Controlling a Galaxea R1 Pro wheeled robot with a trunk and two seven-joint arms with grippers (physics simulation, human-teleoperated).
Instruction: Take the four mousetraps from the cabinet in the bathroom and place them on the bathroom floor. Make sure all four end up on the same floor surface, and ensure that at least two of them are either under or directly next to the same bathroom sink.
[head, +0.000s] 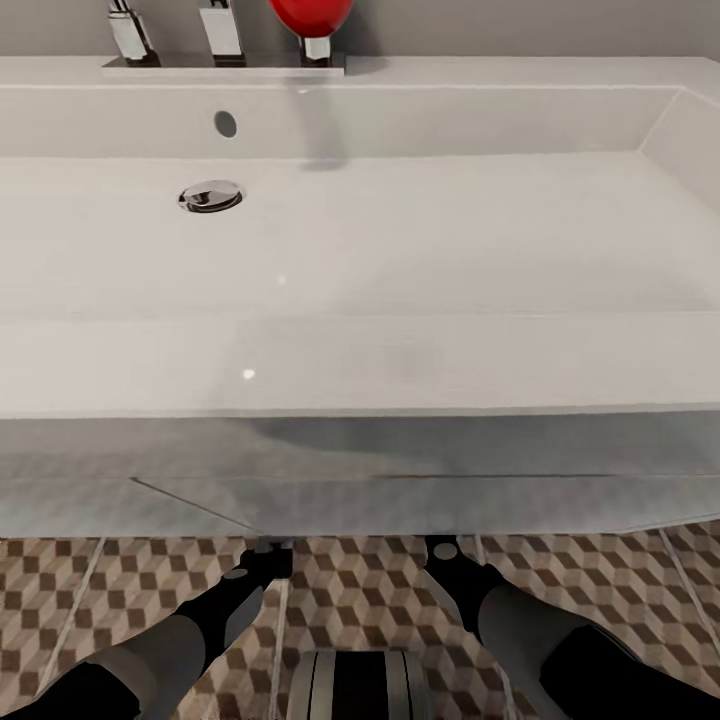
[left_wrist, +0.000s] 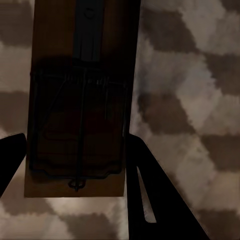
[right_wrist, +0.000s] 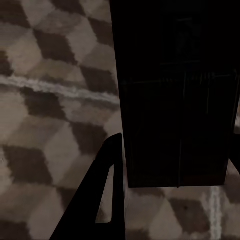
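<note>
Where grippers reach: mousetraps (left_wrist: 80, 115), sink (head: 400, 250).

Head camera: high, pitched steeply down and forward, close over the sink (head: 400, 260); tap base at the far edge, a strip of cube-patterned bathroom floor (head: 360, 590) at the near edge, both forearms entering from the near corners.

Left wrist camera: looks along its end effector (left_wrist: 72, 165) at the floor from very close, a mousetrap (left_wrist: 80, 100) between the fingers.

Right wrist camera: same arrangement, very close to the tiles, a second, shadowed mousetrap (right_wrist: 177, 100) ahead.

Shared ground across all three views: the patterned floor.
</note>
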